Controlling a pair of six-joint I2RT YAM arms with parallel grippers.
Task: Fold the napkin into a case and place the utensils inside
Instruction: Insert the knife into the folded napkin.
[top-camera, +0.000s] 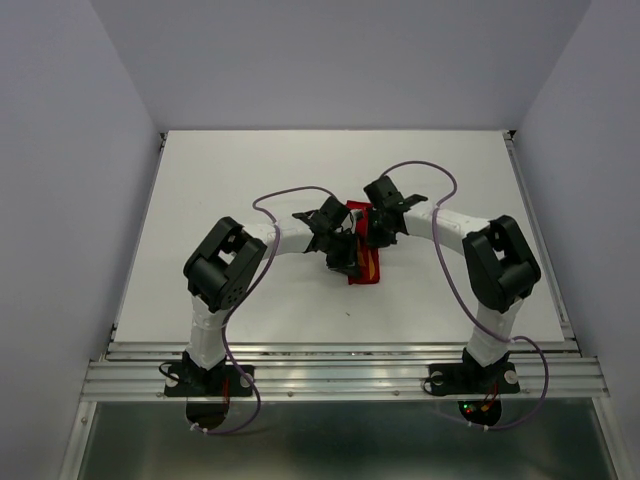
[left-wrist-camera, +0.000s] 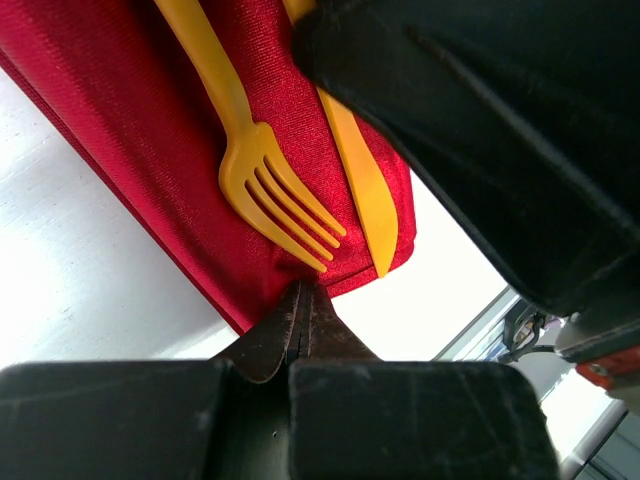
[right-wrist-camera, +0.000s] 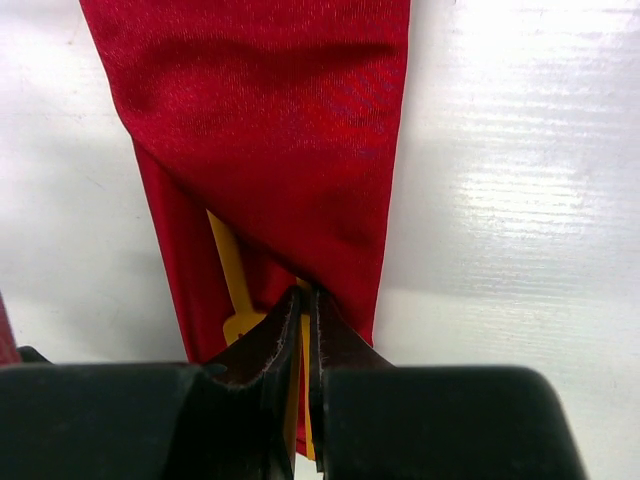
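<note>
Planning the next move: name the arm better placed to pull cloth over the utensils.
Likely right: the right gripper pinches the napkin fold over the utensils; the left gripper sits shut at the tine end.

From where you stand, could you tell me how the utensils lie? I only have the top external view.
Observer: A fork and a knife lie side by side on the napkin.
Operator: Is the left claw gripping anything?
Observer: The left claw is shut on the napkin's edge, just past the fork's tines.
Operator: And the right one?
Observer: The right claw is shut on a diagonal fold, a utensil showing beneath it.
</note>
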